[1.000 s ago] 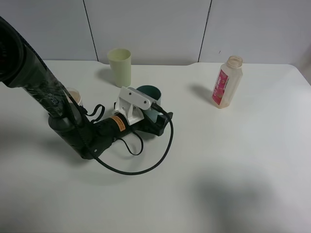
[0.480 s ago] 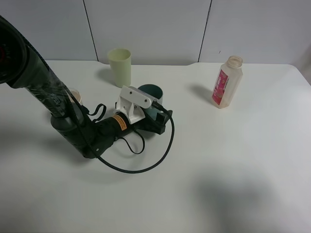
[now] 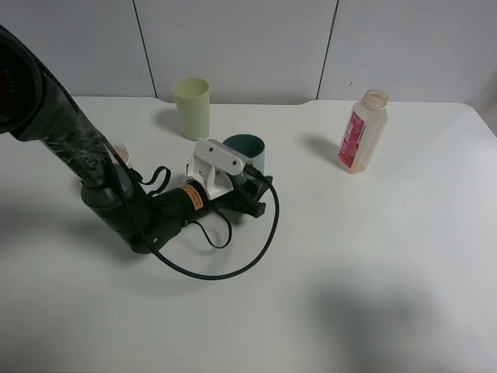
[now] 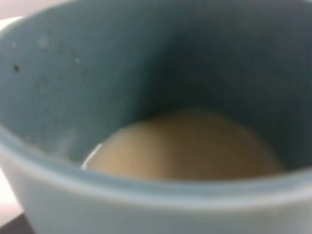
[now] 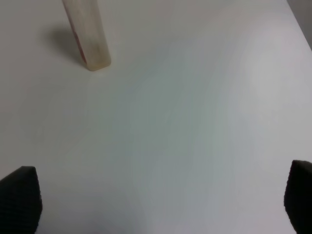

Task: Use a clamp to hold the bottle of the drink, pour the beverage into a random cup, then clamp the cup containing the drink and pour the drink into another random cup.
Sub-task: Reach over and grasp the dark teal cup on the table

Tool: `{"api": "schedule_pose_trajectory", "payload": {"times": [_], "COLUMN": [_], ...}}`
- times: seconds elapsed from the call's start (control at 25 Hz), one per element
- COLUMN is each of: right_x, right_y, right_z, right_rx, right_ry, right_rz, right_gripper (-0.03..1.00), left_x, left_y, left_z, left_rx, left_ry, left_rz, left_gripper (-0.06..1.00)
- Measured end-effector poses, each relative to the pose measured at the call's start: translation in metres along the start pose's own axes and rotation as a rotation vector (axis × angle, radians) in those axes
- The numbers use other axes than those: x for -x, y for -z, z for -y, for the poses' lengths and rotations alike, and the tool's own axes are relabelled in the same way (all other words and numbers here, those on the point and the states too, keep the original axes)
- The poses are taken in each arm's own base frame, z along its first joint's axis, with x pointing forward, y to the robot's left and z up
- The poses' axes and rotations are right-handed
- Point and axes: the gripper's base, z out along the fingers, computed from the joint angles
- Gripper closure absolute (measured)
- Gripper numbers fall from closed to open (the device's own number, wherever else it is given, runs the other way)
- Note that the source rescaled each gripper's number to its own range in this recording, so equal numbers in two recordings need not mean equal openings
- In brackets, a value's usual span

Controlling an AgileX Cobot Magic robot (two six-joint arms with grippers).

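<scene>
A white surface [image 3: 373, 256] seen from a high camera, with a pale panelled wall behind it. The left arm [image 3: 74, 140], wrapped in a black sleeve, reaches in from the left edge and lies low across the surface, with a black cable [image 3: 260, 245] looping beside it. Its left gripper [image 3: 250, 185] is pressed together on the lower wall of the teal-green cup [image 3: 248, 149], which stands upright near the middle of the surface; the black fingertips show past a white camera mount [image 3: 220, 162] on the wrist. The left wrist camera is filled by the same cup [image 4: 48, 97] from very close, looking over its rim at the dark inner wall, and a pool of pale tan beverage [image 4: 185, 146] lies in the bottom. Just behind the cup, toward the wall, stands a taller pale yellow-green tumbler [image 3: 192, 106], upright and apart from it. A sliver of a short cup [image 3: 120, 150] shows behind the left arm, too hidden to describe further. Well apart on the right stands the bottle [image 3: 362, 130], upright, translucent, uncapped, with a pink-red label; nothing touches it. The right wrist camera looks down on bare surface with the bottle's base [image 5: 90, 39] at the far side, and the right gripper [image 5: 160, 197] is spread wide, only its two dark fingertips [image 5: 19, 197] showing at the corners, holding nothing.
</scene>
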Motion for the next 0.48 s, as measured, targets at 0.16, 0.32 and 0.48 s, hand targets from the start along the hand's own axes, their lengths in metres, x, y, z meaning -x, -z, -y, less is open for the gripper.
{"api": "schedule_pose_trajectory", "payload": {"times": [0.16, 0.32, 0.48], "right_x": [0.000, 0.000, 0.000], "right_y": [0.000, 0.000, 0.000], "right_z": [0.000, 0.000, 0.000], "right_rx": [0.000, 0.000, 0.000], "right_ry": [0.000, 0.000, 0.000], "right_rz": [0.000, 0.000, 0.000], "right_gripper": [-0.03, -0.03, -0.03], "left_x": [0.002, 0.009, 0.036], "left_y": [0.000, 0.002, 0.012], "left_z": [0.000, 0.001, 0.004], "left_rx": [0.000, -0.001, -0.003], "left_ry": [0.001, -0.001, -0.004], "left_rz": [-0.005, 0.006, 0.061], "left_gripper": [0.94, 0.94, 0.94]}}
